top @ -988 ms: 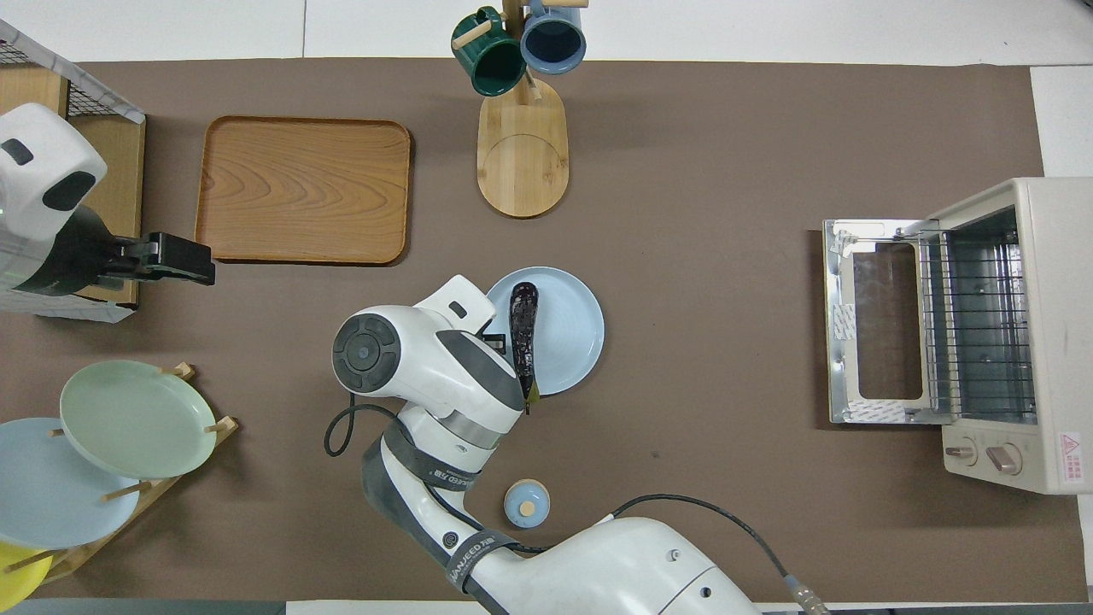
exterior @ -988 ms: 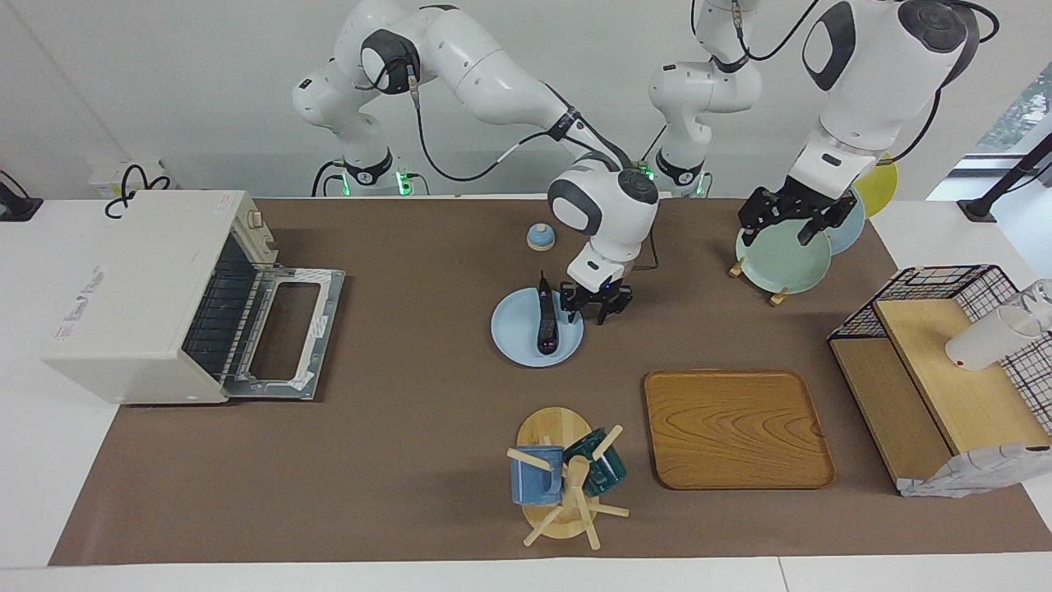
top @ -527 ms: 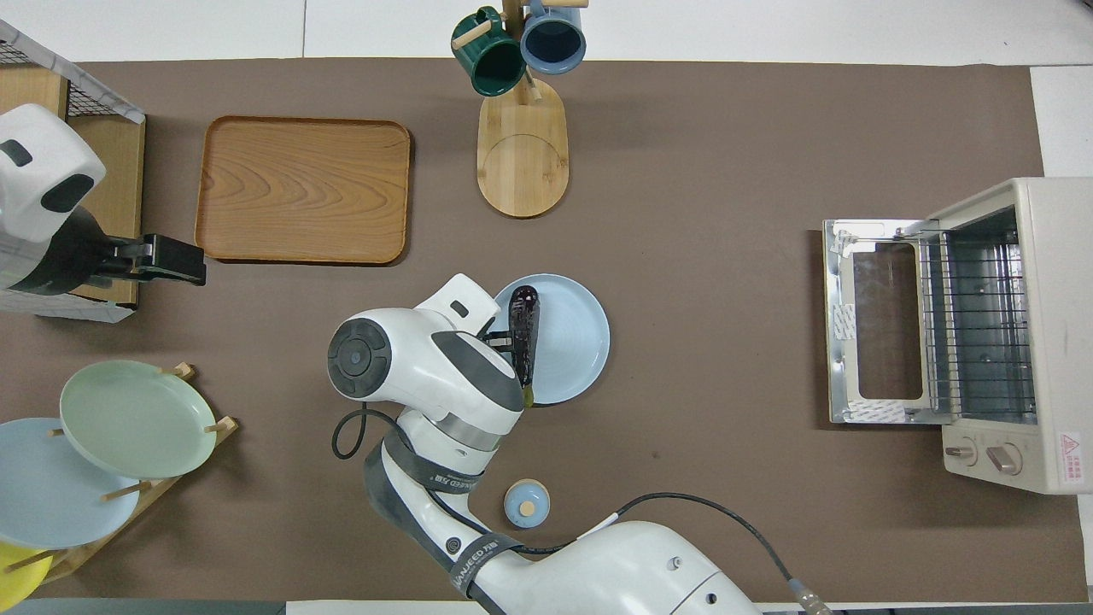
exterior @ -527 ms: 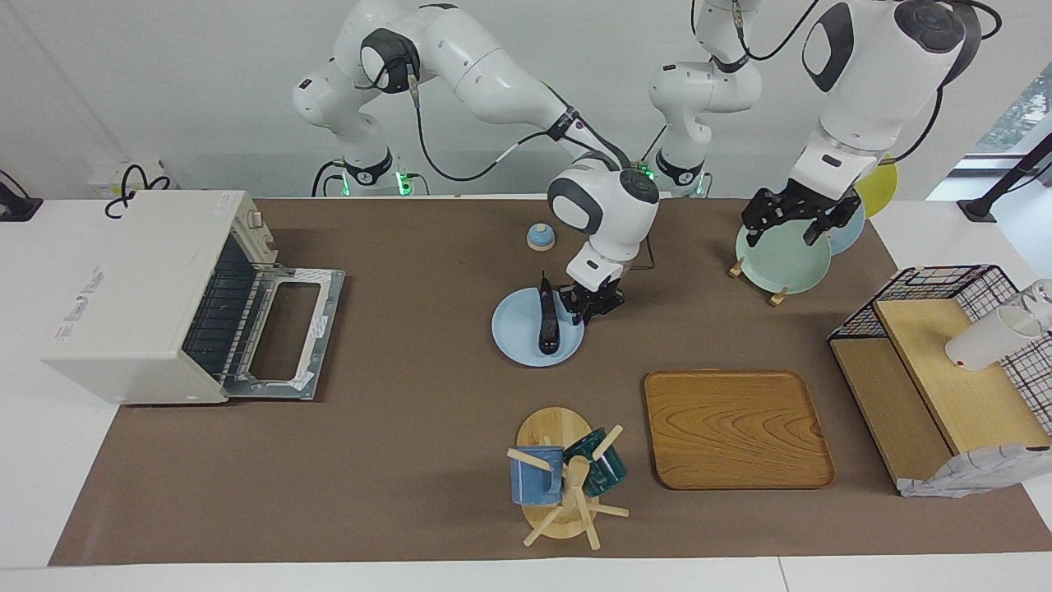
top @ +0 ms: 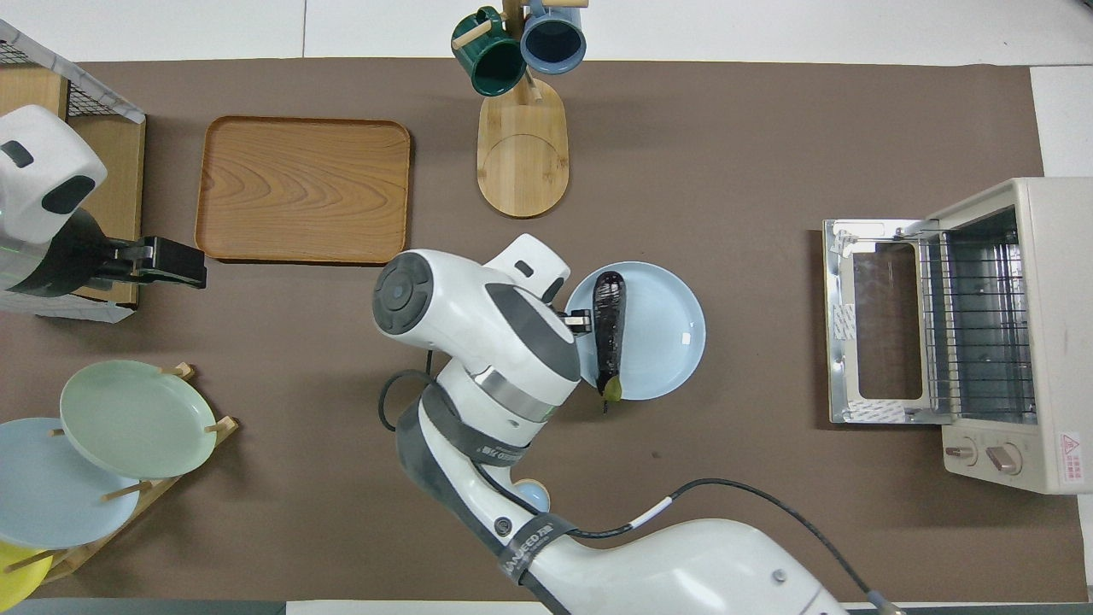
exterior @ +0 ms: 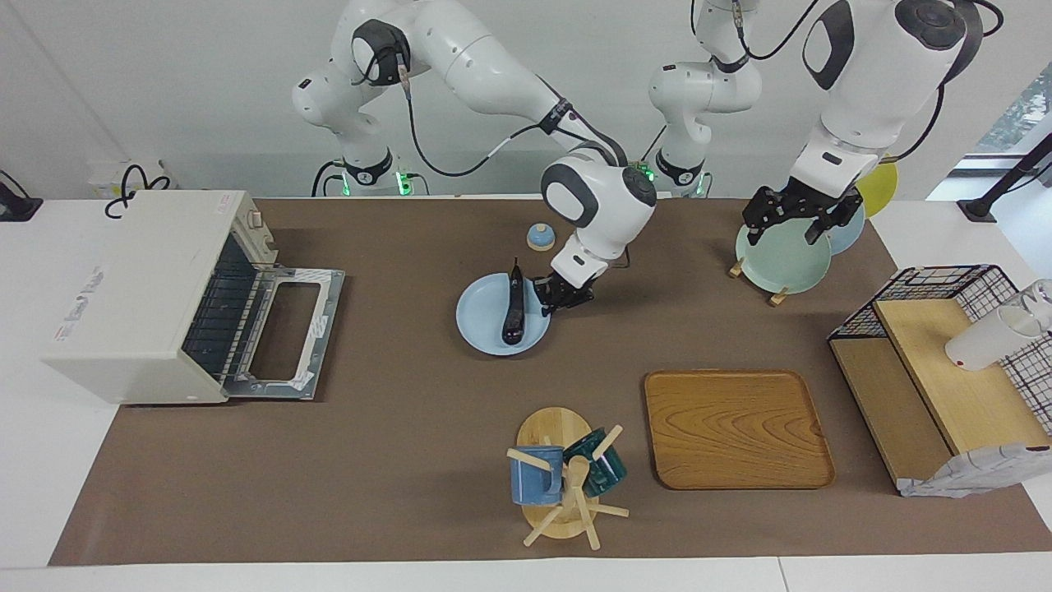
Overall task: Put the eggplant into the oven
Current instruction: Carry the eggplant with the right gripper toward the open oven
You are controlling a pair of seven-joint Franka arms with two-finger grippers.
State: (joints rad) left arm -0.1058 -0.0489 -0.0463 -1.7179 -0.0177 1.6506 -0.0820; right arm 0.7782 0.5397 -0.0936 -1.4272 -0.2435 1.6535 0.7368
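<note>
Change: the light blue plate [exterior: 491,325] with the eggplant [exterior: 514,312] on it has been lifted off the desk [exterior: 394,460] and carried toward the oven [exterior: 148,296] since a second ago; the right arm has swung the same way with it.
Right gripper [exterior: 552,298]: low at the plate's rim, on the side toward the left arm's end of the desk; its jaws, partly open a second ago, are now closed, apparently pinching the plate's edge, though the contact itself is hard to make out.
Eggplant: lies lengthwise on the plate, stem end pointing toward the robots and just past the rim, just beside the right gripper.
Oven: at the right arm's end of the desk, door folded down flat, wire rack showing inside; well apart from the plate.
Left gripper [exterior: 794,218]: hangs high near the wooden tray, jaws spread wide, holding nothing; it has shifted only slightly.
Unmoved: wooden tray [exterior: 737,427], mug tree [exterior: 563,481], small blue knob [exterior: 540,237] near the robots.
</note>
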